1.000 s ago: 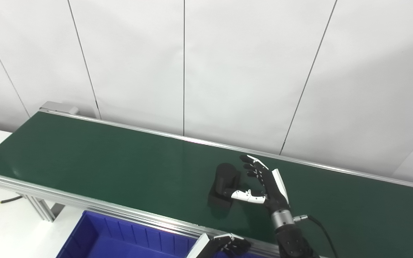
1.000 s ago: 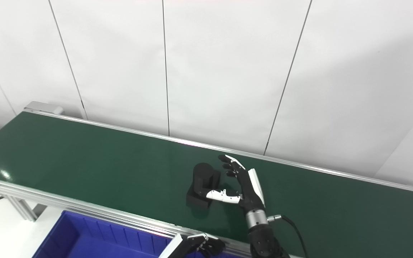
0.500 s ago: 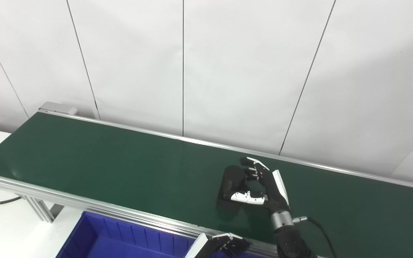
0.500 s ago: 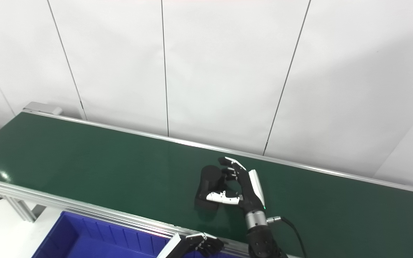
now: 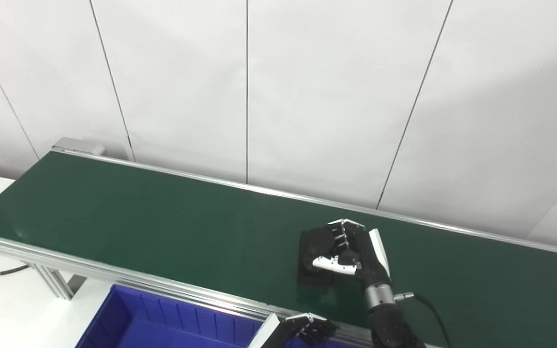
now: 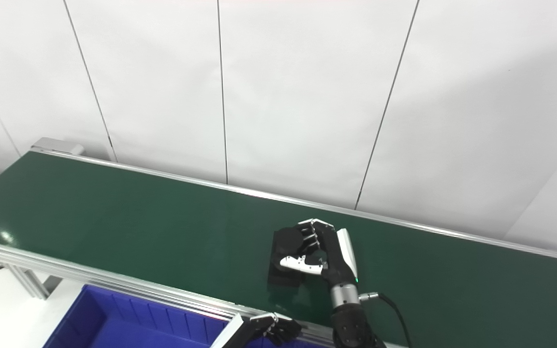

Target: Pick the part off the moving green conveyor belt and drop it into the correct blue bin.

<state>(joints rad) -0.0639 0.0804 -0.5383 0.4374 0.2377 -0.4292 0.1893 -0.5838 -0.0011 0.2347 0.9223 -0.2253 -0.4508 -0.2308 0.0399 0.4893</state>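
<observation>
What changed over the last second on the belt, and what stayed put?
The right hand went from open beside the black part to fingers curled over it, thumb under; the part travelled right along the green belt into the grasp and has not left the belt. The left hand and blue bin are unchanged.

- No writing, label, brand mark, number or sign can be read anywhere in either view.
</observation>
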